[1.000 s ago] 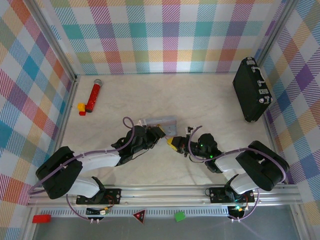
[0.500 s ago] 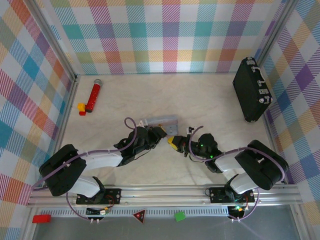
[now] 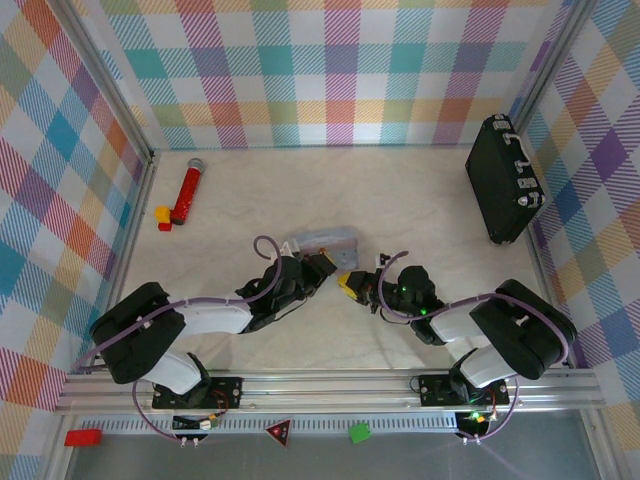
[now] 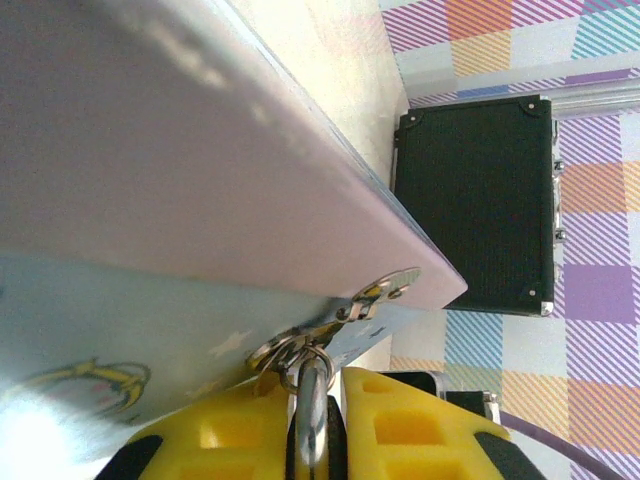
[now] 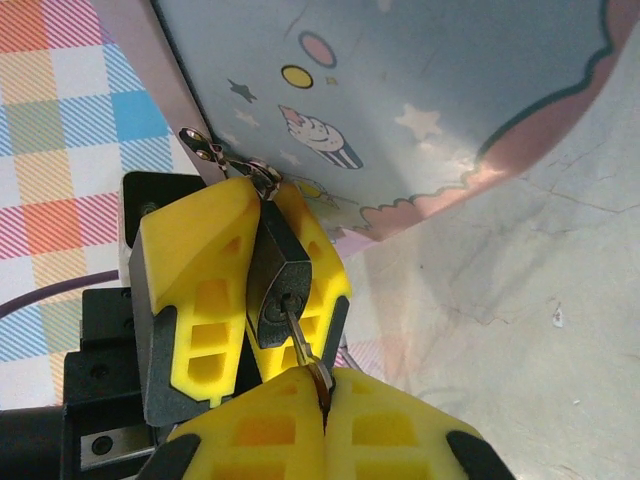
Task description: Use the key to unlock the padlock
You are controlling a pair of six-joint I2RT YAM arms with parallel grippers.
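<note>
Padlock (image 5: 283, 275): small dark-grey body with bevelled edges, its metal shackle hooked through the clasp ring of the pale blue tin (image 5: 420, 90), which sits mid-table (image 3: 400, 200). I find my left gripper (image 4: 315, 425) clamped on the padlock body. My right gripper (image 5: 322, 395) pinches the key (image 5: 297, 342), blade seated in the keyhole.

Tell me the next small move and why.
Probably twist the right gripper about the key's shaft to turn it. The key looks seated in the padlock's keyhole, pinched by that gripper, while the left gripper clamps the padlock, which hangs from the tin.
</note>
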